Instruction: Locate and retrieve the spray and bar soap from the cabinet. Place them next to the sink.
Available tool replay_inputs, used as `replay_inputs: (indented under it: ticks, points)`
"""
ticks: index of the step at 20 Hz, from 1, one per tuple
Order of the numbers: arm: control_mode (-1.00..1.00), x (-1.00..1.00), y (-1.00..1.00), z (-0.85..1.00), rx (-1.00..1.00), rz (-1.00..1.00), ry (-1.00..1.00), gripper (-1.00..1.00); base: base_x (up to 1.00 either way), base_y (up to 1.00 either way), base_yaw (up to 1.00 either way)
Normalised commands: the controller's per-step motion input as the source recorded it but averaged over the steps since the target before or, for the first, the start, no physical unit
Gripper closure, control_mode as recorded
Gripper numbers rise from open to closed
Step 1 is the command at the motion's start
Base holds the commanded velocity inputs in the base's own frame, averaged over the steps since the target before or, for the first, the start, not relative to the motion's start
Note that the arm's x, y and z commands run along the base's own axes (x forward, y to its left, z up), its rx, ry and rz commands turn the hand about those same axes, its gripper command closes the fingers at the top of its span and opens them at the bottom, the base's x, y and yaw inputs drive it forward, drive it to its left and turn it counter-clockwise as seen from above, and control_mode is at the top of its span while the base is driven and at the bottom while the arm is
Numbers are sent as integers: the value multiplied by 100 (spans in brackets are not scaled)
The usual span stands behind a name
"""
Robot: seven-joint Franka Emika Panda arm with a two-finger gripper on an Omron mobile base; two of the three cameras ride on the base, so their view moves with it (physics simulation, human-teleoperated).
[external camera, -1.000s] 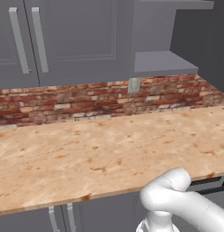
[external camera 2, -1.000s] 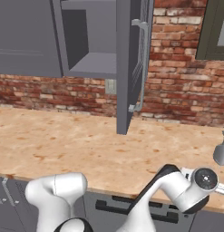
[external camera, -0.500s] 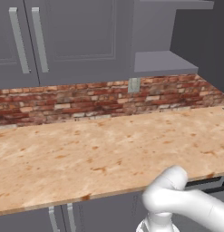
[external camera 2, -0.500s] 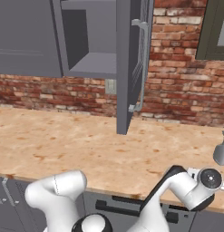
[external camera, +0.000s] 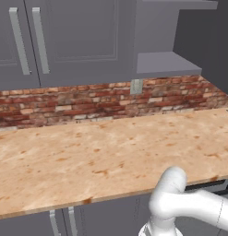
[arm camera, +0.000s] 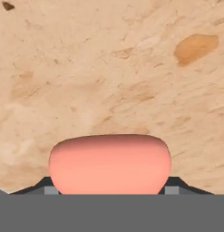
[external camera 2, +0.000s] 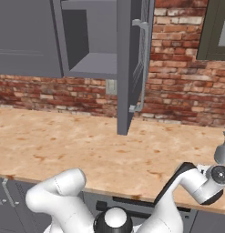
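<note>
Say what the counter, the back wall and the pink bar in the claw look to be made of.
Counter: mottled tan slab, stone-like, matte. Back wall: red brick with pale mortar lines. Bar soap: smooth, uniform salmon-pink with rounded corners, probably soap; sits between the fingertips of the claw.

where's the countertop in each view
Left base view: the countertop spans the middle, below the brick wall.
Right base view: the countertop crosses the lower middle, under the open cabinet door.
Hand view: the countertop lies behind the bar soap in the gripper.
Shared landmark: the wall outlet, in both base views.
</note>
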Motion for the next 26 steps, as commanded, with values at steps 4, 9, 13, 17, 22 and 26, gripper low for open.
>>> replay_inputs:
  ticks: [4, 9, 13, 17, 22, 26]
  points:
    - [-100, 29, -49, -28, 0, 6, -5, 100, 0, 0, 0]
    - [-100, 1, -27, -23, 0, 1, 1, 100, 0, 0, 0]
    - [-100, 0, -10, -16, 0, 0, 0, -100, 0, 0, 0]
    - [-100, -3, -11, -6, 0, 0, 4, -100, 0, 0, 0]
    - [-100, -8, 0, 0, 0, 0, 5, -100, 0, 0, 0]
    - [-100, -5, 7, 0, 0, -1, 0, -100, 0, 0, 0]
